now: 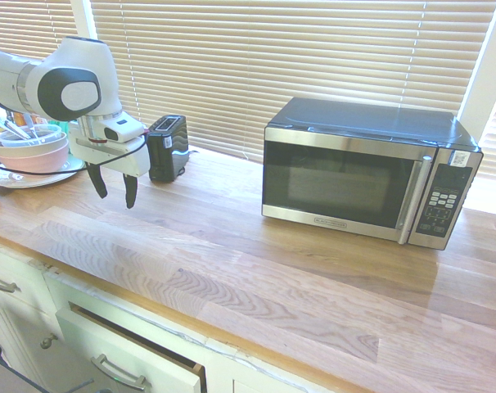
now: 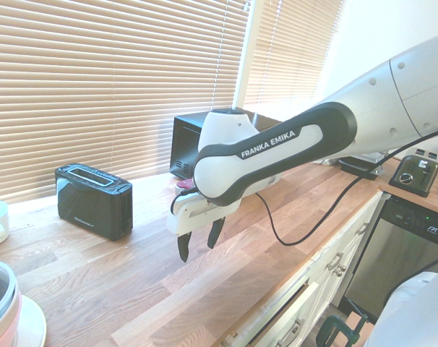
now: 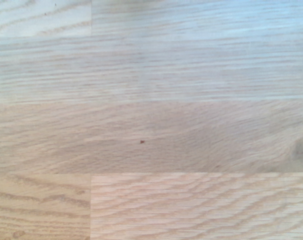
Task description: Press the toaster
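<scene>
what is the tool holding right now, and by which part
Nothing. The tool hangs open and empty above the wooden countertop, apart from the small black boxy toaster.

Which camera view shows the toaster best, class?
The second exterior view: the toaster stands unobstructed, its slotted top and long side plain. The first exterior view shows it smaller, end-on, just behind the open claw. The wrist view shows only wooden counter.
</scene>
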Controlling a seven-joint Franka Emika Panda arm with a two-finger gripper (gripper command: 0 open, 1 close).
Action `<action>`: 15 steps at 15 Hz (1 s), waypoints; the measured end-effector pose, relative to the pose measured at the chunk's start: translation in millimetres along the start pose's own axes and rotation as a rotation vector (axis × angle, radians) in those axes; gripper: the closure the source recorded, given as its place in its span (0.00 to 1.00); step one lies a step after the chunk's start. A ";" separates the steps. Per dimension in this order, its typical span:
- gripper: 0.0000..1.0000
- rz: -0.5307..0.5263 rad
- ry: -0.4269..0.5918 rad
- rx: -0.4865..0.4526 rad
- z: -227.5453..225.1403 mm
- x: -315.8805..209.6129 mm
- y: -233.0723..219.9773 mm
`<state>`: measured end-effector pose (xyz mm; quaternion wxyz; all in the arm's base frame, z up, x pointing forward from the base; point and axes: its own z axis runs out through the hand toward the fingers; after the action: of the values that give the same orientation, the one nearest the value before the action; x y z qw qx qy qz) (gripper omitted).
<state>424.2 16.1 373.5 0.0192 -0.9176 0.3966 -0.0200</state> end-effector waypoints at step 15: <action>0.00 -0.130 0.161 0.118 -59.5 -8.6 -85.3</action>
<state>477.3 79.7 437.1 0.0398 -0.9341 0.3347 -0.1179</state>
